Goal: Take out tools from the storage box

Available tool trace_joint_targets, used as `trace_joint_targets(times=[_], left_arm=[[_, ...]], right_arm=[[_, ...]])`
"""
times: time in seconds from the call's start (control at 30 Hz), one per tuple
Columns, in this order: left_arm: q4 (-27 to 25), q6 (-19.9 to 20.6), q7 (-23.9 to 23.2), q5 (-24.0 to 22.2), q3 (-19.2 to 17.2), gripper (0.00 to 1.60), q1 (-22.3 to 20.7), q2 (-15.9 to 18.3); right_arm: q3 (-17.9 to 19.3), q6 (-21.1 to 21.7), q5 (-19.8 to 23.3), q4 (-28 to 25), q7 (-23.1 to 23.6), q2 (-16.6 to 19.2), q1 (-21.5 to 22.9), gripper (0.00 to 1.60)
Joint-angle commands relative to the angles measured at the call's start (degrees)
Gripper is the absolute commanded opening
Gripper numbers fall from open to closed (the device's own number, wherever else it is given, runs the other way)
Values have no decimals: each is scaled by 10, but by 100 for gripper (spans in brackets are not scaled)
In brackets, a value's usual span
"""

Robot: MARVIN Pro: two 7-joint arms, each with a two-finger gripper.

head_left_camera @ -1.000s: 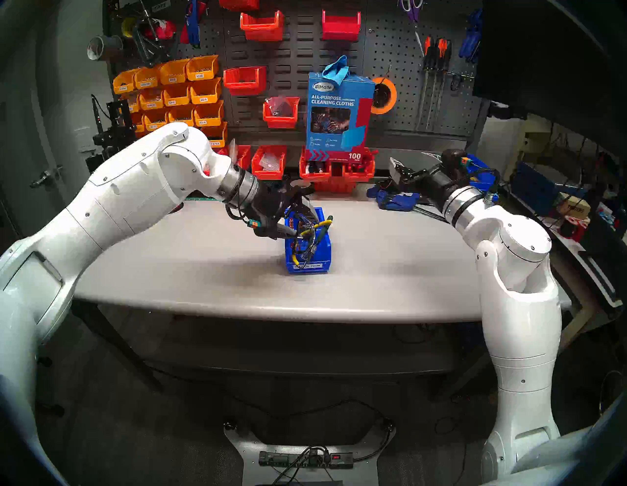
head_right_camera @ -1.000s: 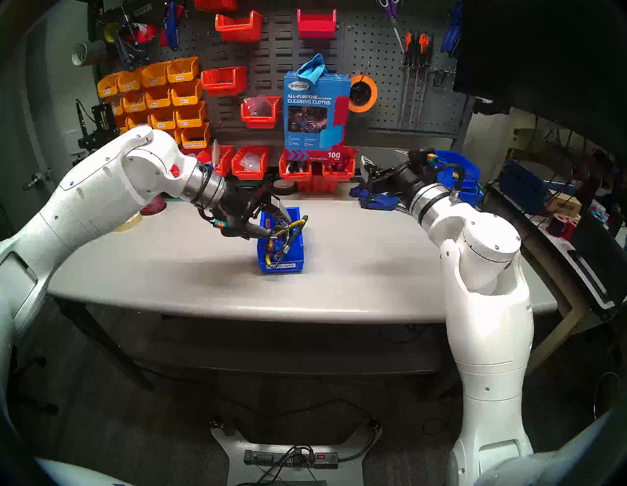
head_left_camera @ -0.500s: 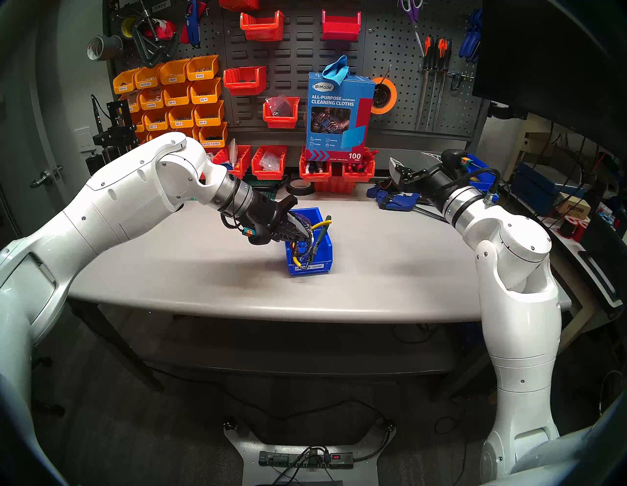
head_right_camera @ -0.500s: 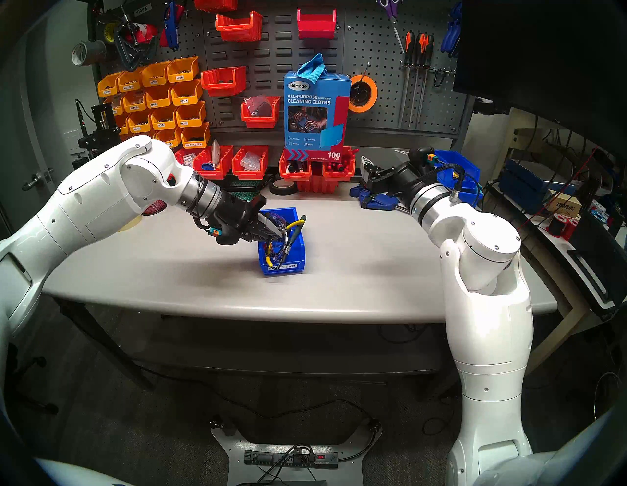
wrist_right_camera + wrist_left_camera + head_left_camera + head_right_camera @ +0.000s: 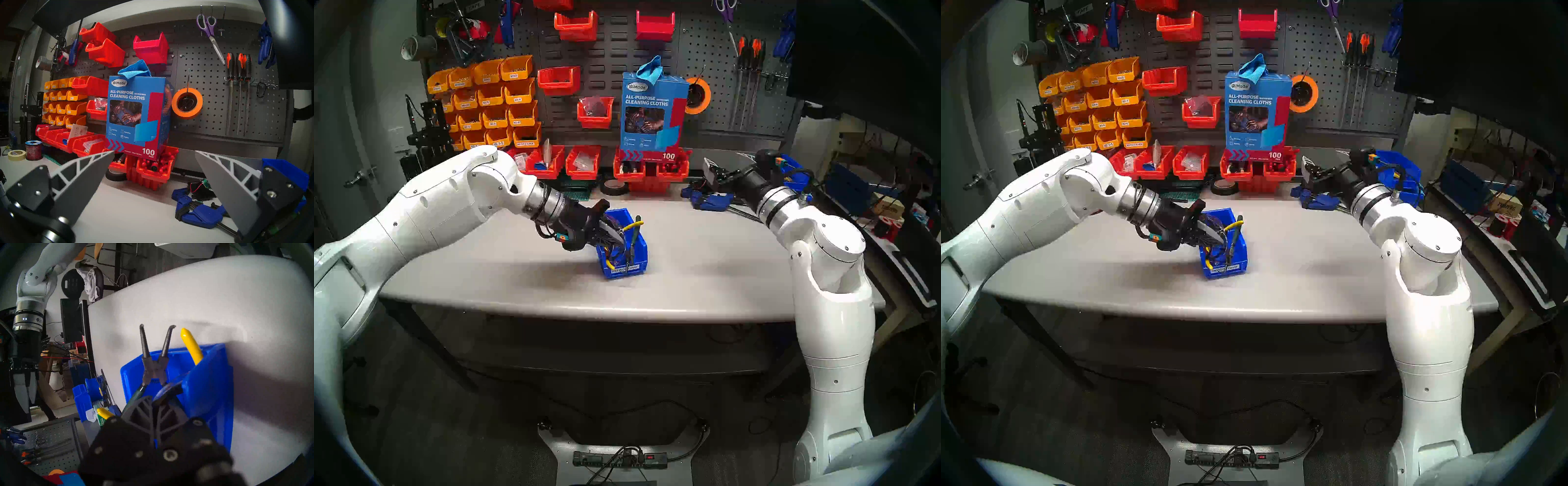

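Note:
The storage box (image 5: 639,253), a small blue bin with a white label, stands mid-table and looks slightly tilted. Out of it stick the yellow-handled cutters (image 5: 635,224) and the dark green-handled pliers (image 5: 634,239), whose metal jaws (image 5: 153,366) point over the near wall. My left gripper (image 5: 622,243) reaches into the box from the left with its fingers (image 5: 141,411) pressed together, pinching the dark rim of the clear safety glasses (image 5: 167,391). My right gripper (image 5: 154,151) hovers open and empty at the back right (image 5: 709,167), facing the pegboard.
Red bins (image 5: 582,163) line the table's back edge below a blue cleaning-cloth carton (image 5: 650,112). A black tape roll (image 5: 614,186) lies behind the box, and blue clamps (image 5: 707,200) lie under the right gripper. Larger blue bins (image 5: 792,173) stand far right.
My left gripper went from open above the box to shut inside it, dropping lower. The box shifted and turned a little. The right arm stayed put.

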Motion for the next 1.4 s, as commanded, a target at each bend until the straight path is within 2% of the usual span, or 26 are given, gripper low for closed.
trace_joint_targets(times=[0.0, 0.17, 0.73, 1.07, 1.23, 1.37], left_arm=[[-14, -2, 38, -16, 6, 0, 4, 12], [-20, -2, 75, -32, -8, 0, -4, 18], [0, -2, 176, -5, -36, 0, -8, 27], [7, -2, 257, 14, -51, 0, 6, 55], [14, -2, 319, 32, -58, 0, 28, 85], [22, -2, 347, 39, -57, 0, 43, 101]], right_arm=[[1, 0, 0, -6, 0, 0, 8, 160], [1, 0, -1, -6, 1, -1, 8, 160], [3, 0, -5, -7, 5, -5, 8, 160], [4, 1, -7, -7, 6, -6, 9, 160], [5, 2, -8, -7, 8, -8, 9, 160], [5, 2, -9, -7, 8, -8, 9, 160]])
